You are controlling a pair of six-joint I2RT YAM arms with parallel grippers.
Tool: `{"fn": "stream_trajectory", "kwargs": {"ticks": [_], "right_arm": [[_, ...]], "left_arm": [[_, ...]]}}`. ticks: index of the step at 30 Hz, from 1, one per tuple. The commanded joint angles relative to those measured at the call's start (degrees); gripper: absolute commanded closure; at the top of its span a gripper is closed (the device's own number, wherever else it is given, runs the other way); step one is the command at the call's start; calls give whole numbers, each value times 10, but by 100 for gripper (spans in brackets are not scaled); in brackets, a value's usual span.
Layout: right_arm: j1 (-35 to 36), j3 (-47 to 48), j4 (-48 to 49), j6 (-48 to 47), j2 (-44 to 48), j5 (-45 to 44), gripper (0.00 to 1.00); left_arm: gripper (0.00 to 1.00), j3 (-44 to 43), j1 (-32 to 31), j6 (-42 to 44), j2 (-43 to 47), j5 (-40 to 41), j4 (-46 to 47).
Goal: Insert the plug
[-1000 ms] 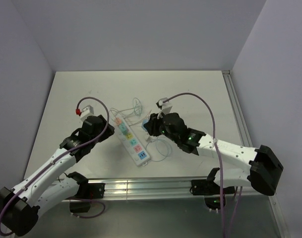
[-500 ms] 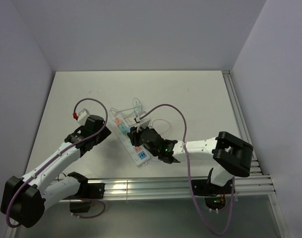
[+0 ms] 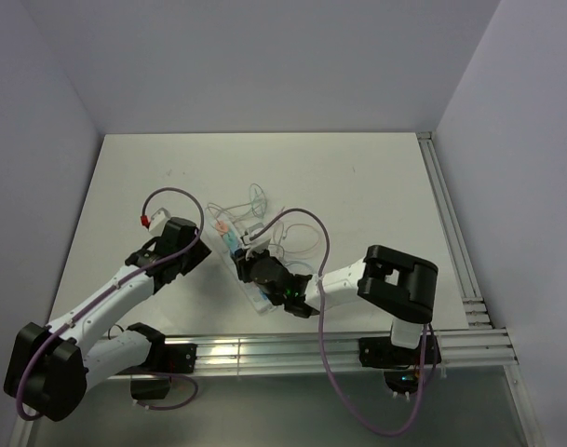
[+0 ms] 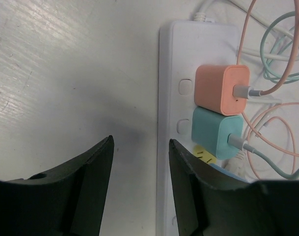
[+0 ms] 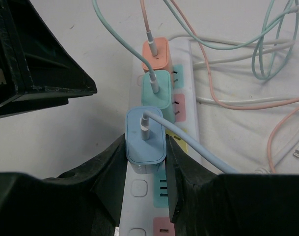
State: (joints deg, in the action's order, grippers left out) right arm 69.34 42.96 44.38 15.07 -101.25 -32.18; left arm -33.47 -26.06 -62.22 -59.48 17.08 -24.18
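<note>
A white power strip [image 4: 171, 64] [image 5: 139, 206] lies on the table with an orange plug [image 4: 221, 88] and a teal plug [image 4: 217, 132] seated in its far sockets. My right gripper [image 5: 146, 147] is shut on a light blue plug [image 5: 145, 137], held upright over the strip just in front of the teal plug [image 5: 157, 88], above the yellow socket [image 5: 181, 135]; its prongs are hidden. My left gripper [image 4: 139, 167] is open, low over the strip's left edge, one finger over the strip and the other over bare table. In the top view both grippers meet at the strip [image 3: 262, 300].
Loose teal, pink and white cables [image 5: 267, 49] [image 3: 255, 200] loop beside and beyond the strip. The blue plug's cable [image 5: 203, 157] trails toward the right arm. A metal rail [image 3: 446, 233] runs along the table's right edge; walls close in left, back and right.
My right arm has swung left with the blue plug, from beside the strip to over its sockets. The left gripper shifted slightly and stays at the strip's left edge.
</note>
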Motion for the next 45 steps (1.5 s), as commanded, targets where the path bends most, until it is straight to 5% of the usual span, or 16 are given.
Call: {"fn": "stream_trajectory", "kwargs": {"ticks": [1,33,45], "right_arm": [[10,7,87,-25,-11,-47,100],[-13,-17,127,-33,-61,-41,100],[-17,7,45,-30,-72,-55,100]], "left_arm": [[46,6,4,2,5,-11,19],[48,3,7,10,8,-31,35],[48,9,7,8,12,-29,38]]}}
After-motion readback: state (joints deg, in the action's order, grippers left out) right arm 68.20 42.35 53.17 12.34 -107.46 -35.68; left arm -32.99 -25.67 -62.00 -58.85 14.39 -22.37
